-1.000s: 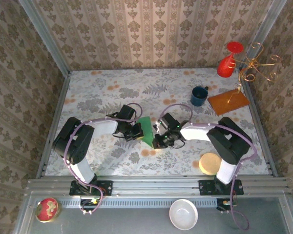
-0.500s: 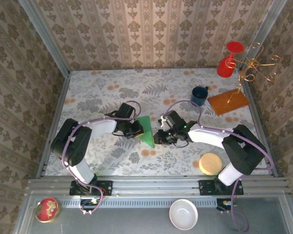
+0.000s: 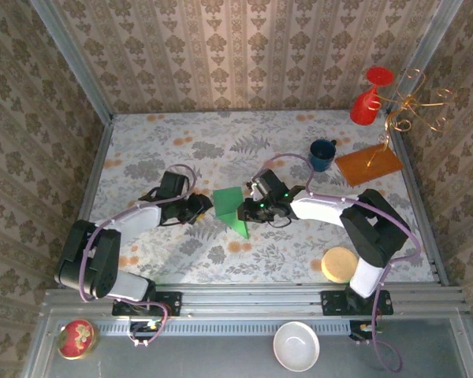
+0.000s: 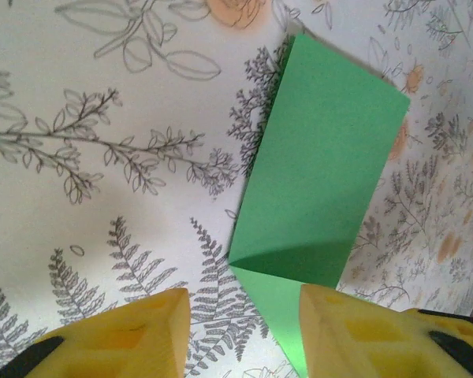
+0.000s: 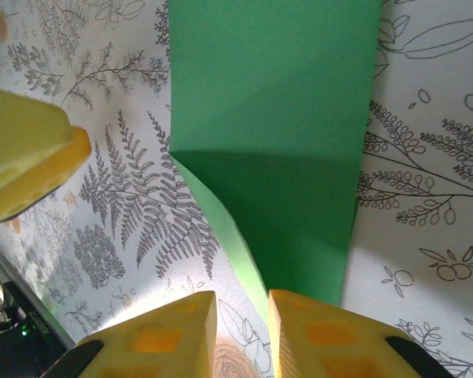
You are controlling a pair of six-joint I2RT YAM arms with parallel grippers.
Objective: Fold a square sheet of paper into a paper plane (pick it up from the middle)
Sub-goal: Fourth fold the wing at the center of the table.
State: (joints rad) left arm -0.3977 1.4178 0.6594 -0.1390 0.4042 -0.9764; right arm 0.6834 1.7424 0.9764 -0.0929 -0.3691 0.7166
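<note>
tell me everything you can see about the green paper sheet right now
The square sheet of paper is thin, bright green and unmarked. It is already folded into a slanted oblong with one sharp crease across it; the part beyond the crease is shaded and narrows. It lies on the flower-patterned table between the arms. Its narrow end reaches the right end effector; whether that pinches it is unclear. The left end effector stands open close beside it.

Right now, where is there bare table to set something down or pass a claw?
Free: the far-left stretch beyond the left claw, and the near strip between green paper and cork disc. Crowded: centre, where the right claw is at the paper; far-right corner, with mug, board, red glass.
</note>
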